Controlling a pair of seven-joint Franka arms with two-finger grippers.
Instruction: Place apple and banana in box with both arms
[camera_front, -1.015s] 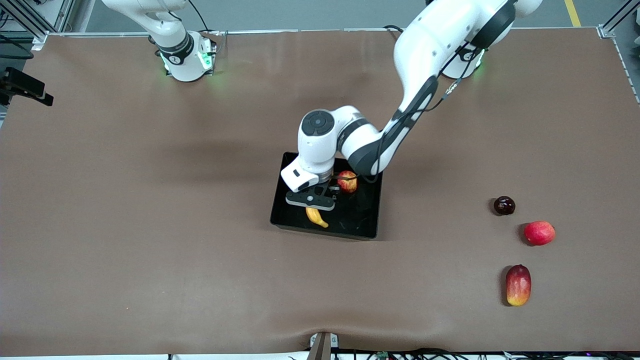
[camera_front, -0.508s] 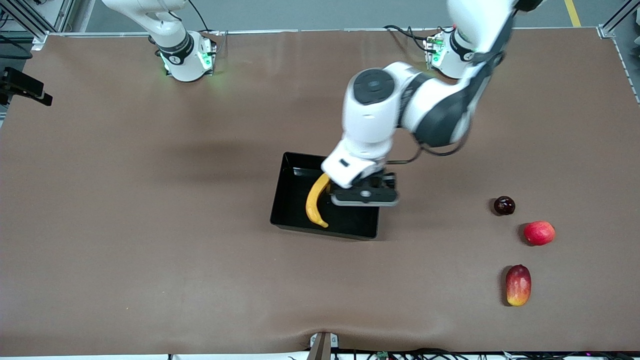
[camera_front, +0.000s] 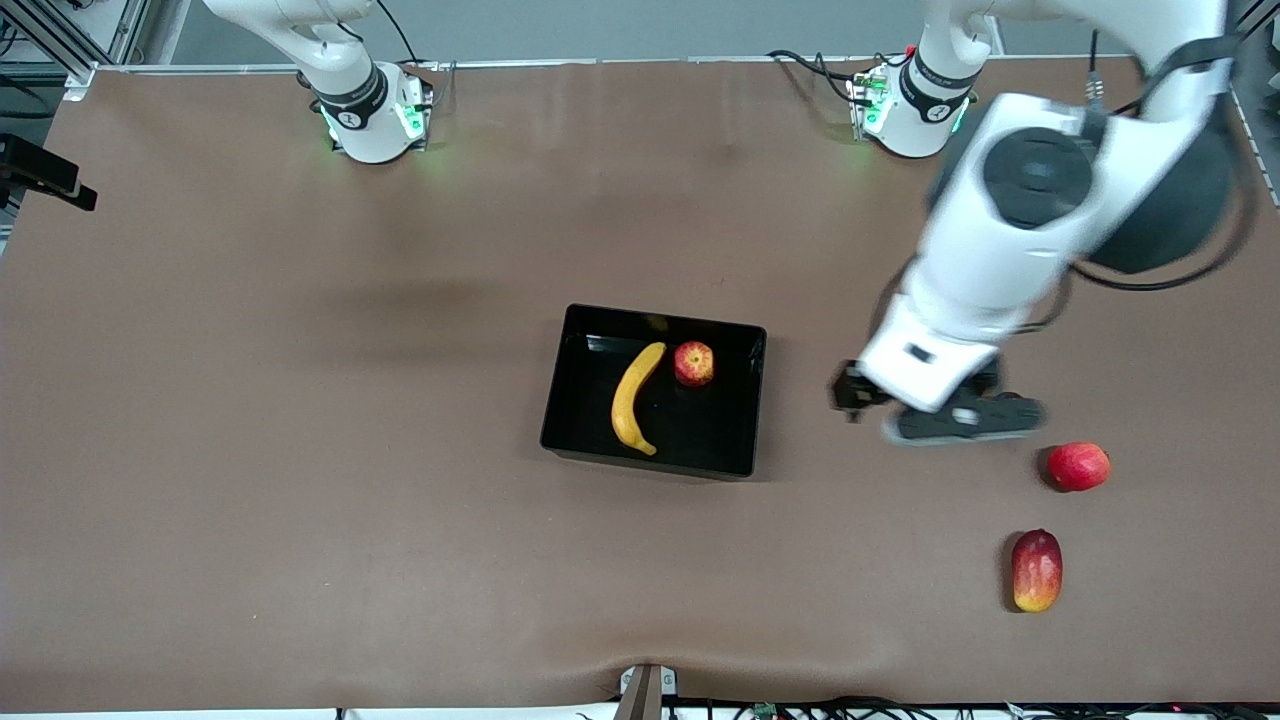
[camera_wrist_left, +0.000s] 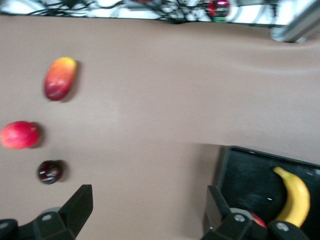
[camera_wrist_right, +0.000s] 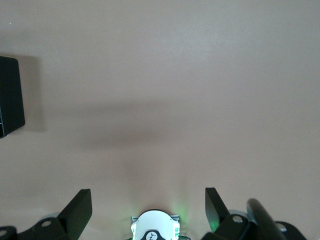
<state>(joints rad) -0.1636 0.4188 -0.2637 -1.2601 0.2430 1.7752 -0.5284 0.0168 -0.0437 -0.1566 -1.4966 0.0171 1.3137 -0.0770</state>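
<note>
The banana and the apple both lie in the box at mid-bench, the apple just beside the banana's upper end, toward the left arm's end. The left gripper hangs over bare bench between the box and the loose fruit, fingers spread wide and holding nothing. The right gripper waits aloft in front of its own base (fingers likewise apart, empty). A pink-red fruit and a mango rest near the left arm's end.

Open tabletop around box
</note>
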